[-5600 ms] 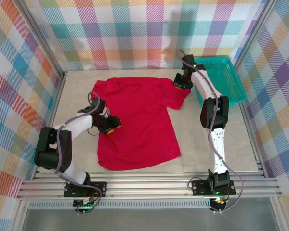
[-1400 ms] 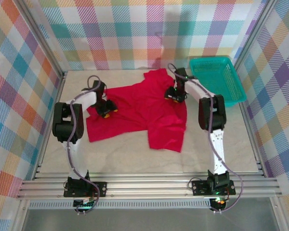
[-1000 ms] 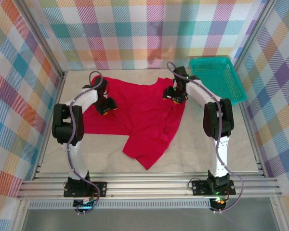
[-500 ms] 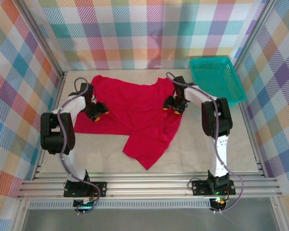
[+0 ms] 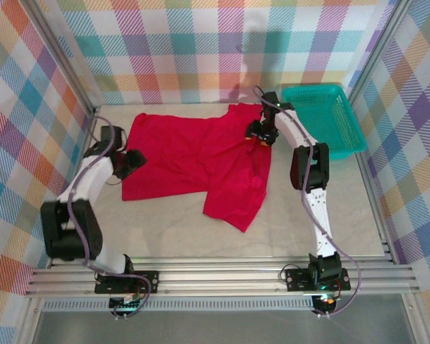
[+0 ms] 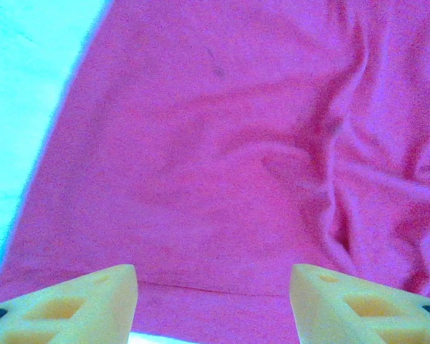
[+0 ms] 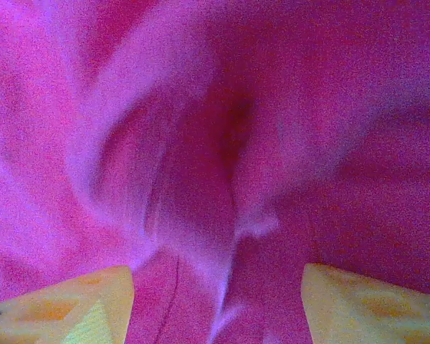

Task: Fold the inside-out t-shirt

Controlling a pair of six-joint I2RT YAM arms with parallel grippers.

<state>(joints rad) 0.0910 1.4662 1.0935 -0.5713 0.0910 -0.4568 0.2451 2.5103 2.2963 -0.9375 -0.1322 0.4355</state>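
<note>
Currently rumpled over the far half of the table (image 5: 165,229): red t-shirt (image 5: 193,150), one flap trailing nearward. At its left edge, left gripper (image 6: 213,276), fingers spread, nothing between. Over bunched cloth near the basket (image 5: 326,118), right gripper (image 7: 216,272), likewise spread.

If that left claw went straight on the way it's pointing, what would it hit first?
Most likely the red t-shirt: the left gripper, jaws open, points right at its near edge. How close it is I cannot judge.
</note>
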